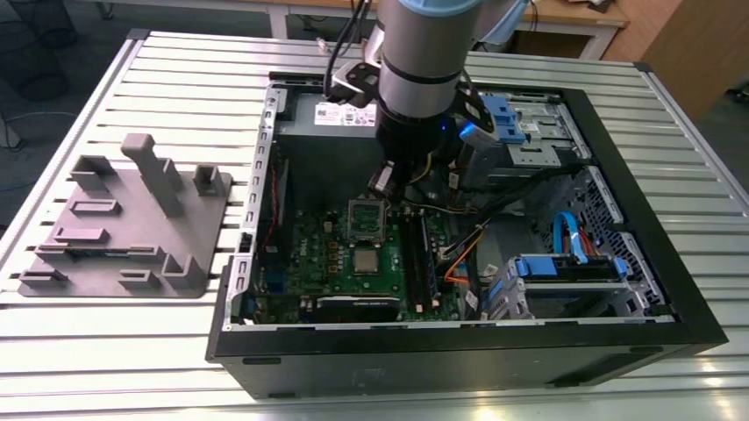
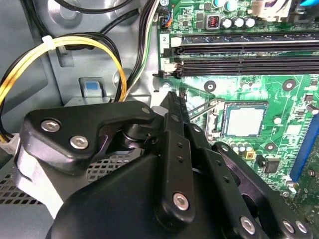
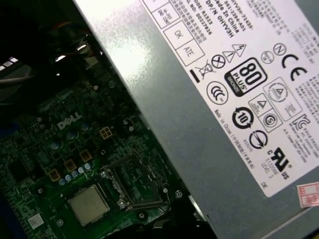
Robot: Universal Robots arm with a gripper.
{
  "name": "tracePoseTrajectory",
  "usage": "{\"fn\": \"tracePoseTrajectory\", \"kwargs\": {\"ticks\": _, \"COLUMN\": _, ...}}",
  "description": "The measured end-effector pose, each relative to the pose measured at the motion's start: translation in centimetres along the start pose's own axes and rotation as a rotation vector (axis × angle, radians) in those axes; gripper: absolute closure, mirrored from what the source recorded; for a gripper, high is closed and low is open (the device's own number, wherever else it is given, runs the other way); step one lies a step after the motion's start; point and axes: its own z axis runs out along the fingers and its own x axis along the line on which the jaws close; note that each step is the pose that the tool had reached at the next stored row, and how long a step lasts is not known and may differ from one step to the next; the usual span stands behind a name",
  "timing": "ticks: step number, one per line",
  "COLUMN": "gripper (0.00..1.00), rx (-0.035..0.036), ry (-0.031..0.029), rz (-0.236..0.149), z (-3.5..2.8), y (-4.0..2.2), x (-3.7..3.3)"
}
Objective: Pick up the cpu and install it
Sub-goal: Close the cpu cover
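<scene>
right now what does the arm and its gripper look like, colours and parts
In the exterior view the arm is a thick silver-grey metal cylinder with a pale blue cap on top and a black lower wrist section with a small blue glow. Black cables run beside it. In the second wrist view the gripper is matt black linkage plates joined by silver screws.

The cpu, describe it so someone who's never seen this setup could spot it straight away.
Look inside the open computer case at the green motherboard. The cpu lies flat there, beside the silver socket frame. It is the only plain pale metal square among dark chips and slots.
</scene>
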Motion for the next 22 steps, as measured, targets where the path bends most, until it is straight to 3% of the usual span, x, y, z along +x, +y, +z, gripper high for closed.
{"fn": "tracePoseTrajectory", "kwargs": {"ticks": 22, "gripper": 0.89, "rx": 0.0088, "ry": -0.0024, "rz": -0.003, "z": -0.74, "y": 0.0, "x": 0.49}}
